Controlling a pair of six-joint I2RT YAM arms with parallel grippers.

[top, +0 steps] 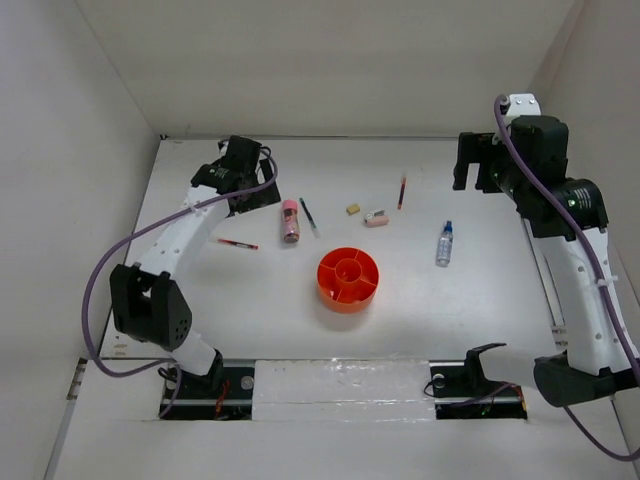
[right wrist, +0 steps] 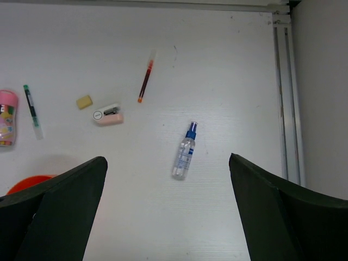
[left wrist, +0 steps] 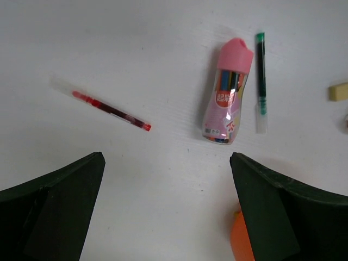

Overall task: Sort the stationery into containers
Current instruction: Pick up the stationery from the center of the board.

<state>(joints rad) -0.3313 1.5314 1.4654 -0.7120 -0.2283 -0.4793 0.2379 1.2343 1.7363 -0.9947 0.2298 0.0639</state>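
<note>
The round orange tray [top: 348, 279] stands mid-table. Behind it lie a pink tube [top: 290, 221], a dark pen [top: 309, 217], a tan eraser [top: 353, 209], a pinkish eraser [top: 376, 218] and a red pen [top: 401, 191]. A second red pen [top: 238, 244] lies to the left, and a clear bottle [top: 445, 244] with a blue cap to the right. My left gripper [left wrist: 166, 157] is open and empty, high above the pink tube [left wrist: 228, 92] and red pen [left wrist: 111, 111]. My right gripper [right wrist: 167, 159] is open and empty, high above the bottle [right wrist: 185, 151].
White walls enclose the table at the back and both sides. A metal rail [right wrist: 285, 98] runs along the table's right edge. The tray's rim [left wrist: 242, 239] shows beside my left gripper's right finger.
</note>
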